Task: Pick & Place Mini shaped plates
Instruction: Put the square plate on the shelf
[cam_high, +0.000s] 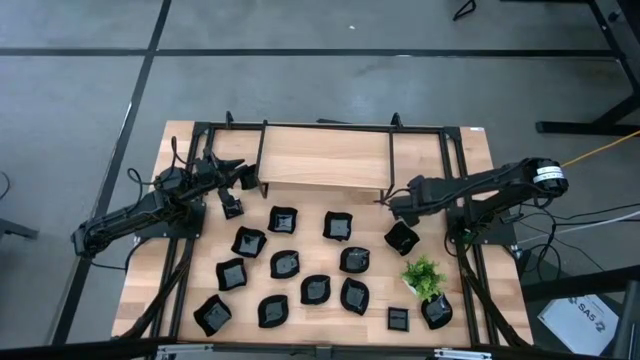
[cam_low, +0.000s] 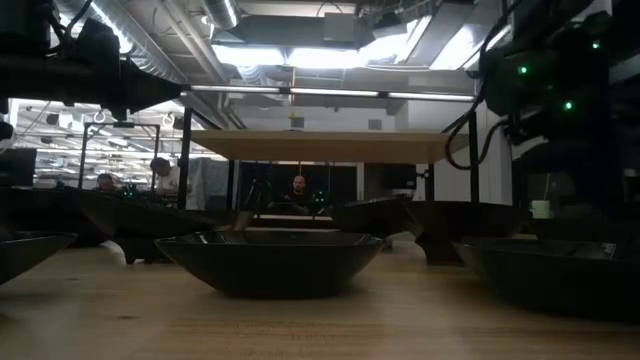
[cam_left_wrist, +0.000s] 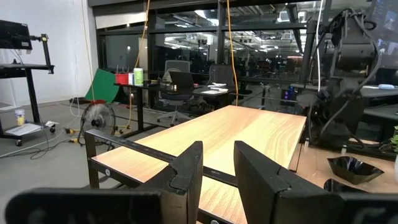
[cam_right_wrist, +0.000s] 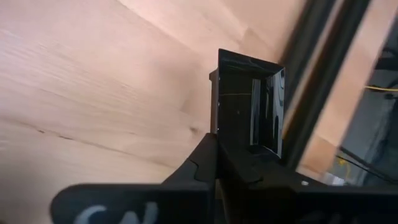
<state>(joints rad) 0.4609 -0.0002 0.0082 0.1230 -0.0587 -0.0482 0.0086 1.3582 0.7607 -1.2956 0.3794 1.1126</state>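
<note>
Right gripper (cam_right_wrist: 216, 163) fingers clenched on near rim of square plate (cam_right_wrist: 249, 106); plate juts straight ahead of fingers, tilted, above counter (cam_right_wrist: 93, 93). Left gripper (cam_left_wrist: 217, 168) released, idle, far side.

Low view dim, backlit by ceiling lights (cam_low: 300, 55); high view evenly lit.

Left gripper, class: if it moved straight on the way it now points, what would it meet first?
Probably the raised wooden shelf: the left gripper points along its top, fingers apart, though depth is unclear.
</note>
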